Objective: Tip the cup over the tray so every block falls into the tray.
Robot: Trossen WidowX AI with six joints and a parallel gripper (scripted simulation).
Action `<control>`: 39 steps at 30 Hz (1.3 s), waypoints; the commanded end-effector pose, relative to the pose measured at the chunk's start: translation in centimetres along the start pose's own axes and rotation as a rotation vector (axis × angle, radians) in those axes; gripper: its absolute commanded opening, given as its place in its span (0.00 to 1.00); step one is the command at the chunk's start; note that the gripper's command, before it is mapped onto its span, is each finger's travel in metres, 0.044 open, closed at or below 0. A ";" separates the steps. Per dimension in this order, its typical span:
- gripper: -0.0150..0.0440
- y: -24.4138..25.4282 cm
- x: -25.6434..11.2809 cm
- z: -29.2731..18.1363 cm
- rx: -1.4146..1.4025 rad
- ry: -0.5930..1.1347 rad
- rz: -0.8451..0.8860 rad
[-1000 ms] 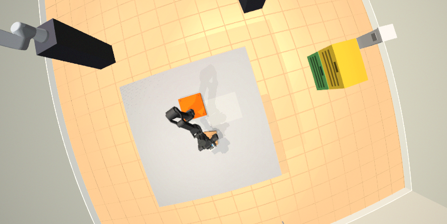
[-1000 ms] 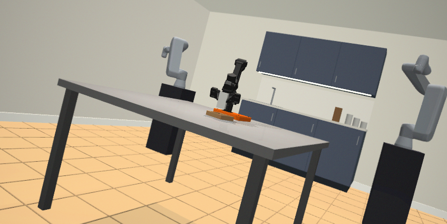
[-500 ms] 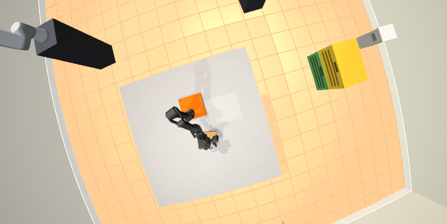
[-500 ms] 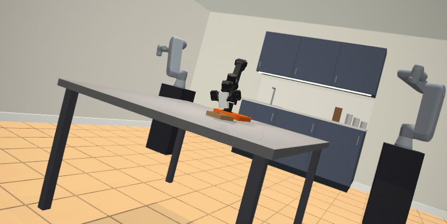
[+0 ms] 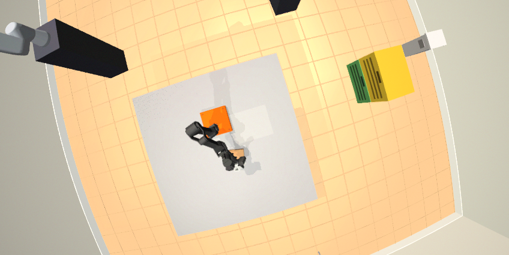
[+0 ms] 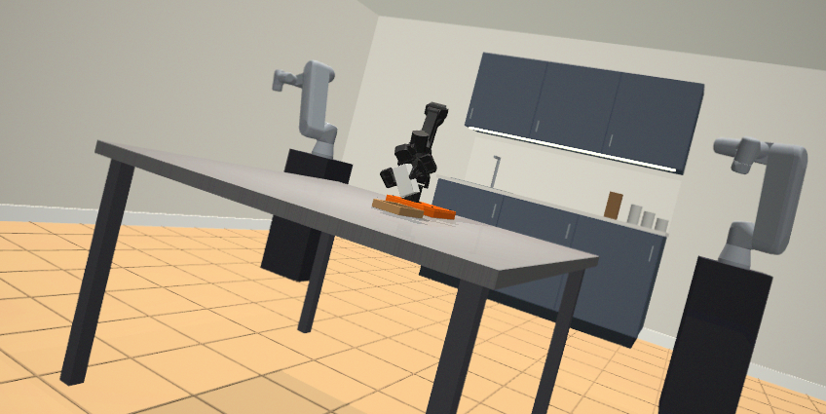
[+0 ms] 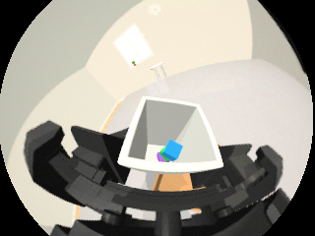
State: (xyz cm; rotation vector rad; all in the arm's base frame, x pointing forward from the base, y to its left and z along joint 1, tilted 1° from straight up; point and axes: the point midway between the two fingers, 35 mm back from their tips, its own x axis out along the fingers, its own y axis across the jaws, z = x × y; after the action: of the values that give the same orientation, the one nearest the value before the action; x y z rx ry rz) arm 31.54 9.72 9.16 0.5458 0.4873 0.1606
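Cup [image 5: 237, 168] [image 6: 403, 179] [image 7: 169, 115], gripped in the claw [image 5: 235, 164] [image 6: 407, 171] [image 7: 167, 152], between the two fingers, one pressed to each side. Off the table [image 5: 200, 198] [image 6: 232, 183] [image 7: 256, 93], leaning in the exterior view, above and near the tan tray [image 5: 238, 152] [image 6: 397, 207] [image 7: 174, 183]. Hard to tell from above whether squarely over it, with much of the cup and part of the tray hidden under the dark arm [image 5: 210, 143] [image 6: 431, 123].

Inside the cup, seen through its pale square mouth from the wrist: a blue block [image 7: 172, 149] on top, with a green block [image 7: 164, 154] and a purple block [image 7: 161, 157] partly covered beneath and beside. Down toward the bottom, all three, heaped close together. Exact count of any others, impossible to tell.

Tray flat on the table, just beside the orange base plate [image 5: 222, 114] [image 6: 440, 212] as seen from the exterior. Hard to make out its whole inner floor. Well apart from all this, behind the table, dark blue wall cupboards [image 6: 580, 108] and a grey arm [image 6: 316, 96] on a black pedestal [image 6: 289, 247].
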 end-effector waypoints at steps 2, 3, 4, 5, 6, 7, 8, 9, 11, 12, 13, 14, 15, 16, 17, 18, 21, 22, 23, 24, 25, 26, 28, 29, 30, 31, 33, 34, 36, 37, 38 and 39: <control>0.25 0.1 0.1 0.1 0.120 -0.003 0.006; 0.25 0.1 0.1 0.0 0.142 -0.003 0.006; 0.25 0.1 0.1 0.0 0.164 -0.003 0.006; 0.25 0.1 0.1 0.0 0.185 -0.003 0.006; 0.25 0.1 0.1 0.0 0.207 -0.003 0.006; 0.25 0.1 0.1 0.0 0.229 -0.003 0.006; 0.25 0.1 0.1 0.0 0.251 -0.003 0.006; 0.25 0.1 0.1 0.0 0.273 -0.003 0.006; 0.25 0.1 0.1 0.0 0.317 -0.003 0.006; 0.25 0.1 0.1 0.0 0.338 -0.003 0.006; 0.25 0.1 0.2 0.0 0.360 -0.003 0.006; 0.25 0.1 0.2 0.0 0.382 -0.003 0.006; 0.25 0.1 0.2 0.0 0.404 -0.003 0.006; 0.25 0.1 0.2 0.0 0.426 -0.003 0.006; 0.25 0.1 0.2 0.0 0.448 -0.003 0.006; 0.25 0.1 0.2 0.0 0.469 -0.002 0.006; 0.25 0.1 0.2 -0.1 0.535 -0.002 0.006; 0.25 0.1 0.2 -0.1 0.557 -0.002 0.006; 0.25 0.1 0.2 -0.1 0.579 -0.002 0.006; 0.25 0.1 0.2 -0.1 0.601 -0.002 0.006; 0.25 0.1 0.3 -0.1 0.622 -0.002 0.006; 0.25 0.1 0.3 -0.1 0.644 -0.002 0.006; 0.25 0.0 0.3 -0.1 0.688 -0.002 0.006; 0.25 0.0 0.3 -0.1 0.710 -0.002 0.006; 0.25 0.0 0.3 -0.1 0.732 -0.002 0.006; 0.25 0.0 0.3 -0.1 0.754 -0.002 0.007; 0.25 0.0 0.3 -0.1 0.797 -0.001 0.007; 0.25 0.0 0.3 -0.1 0.819 -0.001 0.007; 0.25 0.0 0.3 -0.1 0.863 -0.001 0.007; 0.25 0.0 0.4 -0.1 0.885 -0.001 0.007; 0.25 0.0 0.4 -0.2 0.907 -0.001 0.007; 0.25 0.0 0.4 -0.2 0.928 -0.001 0.007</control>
State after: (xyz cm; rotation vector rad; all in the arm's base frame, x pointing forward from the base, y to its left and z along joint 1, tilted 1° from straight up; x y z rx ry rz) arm 31.70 9.90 8.82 1.3780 0.5498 -0.0565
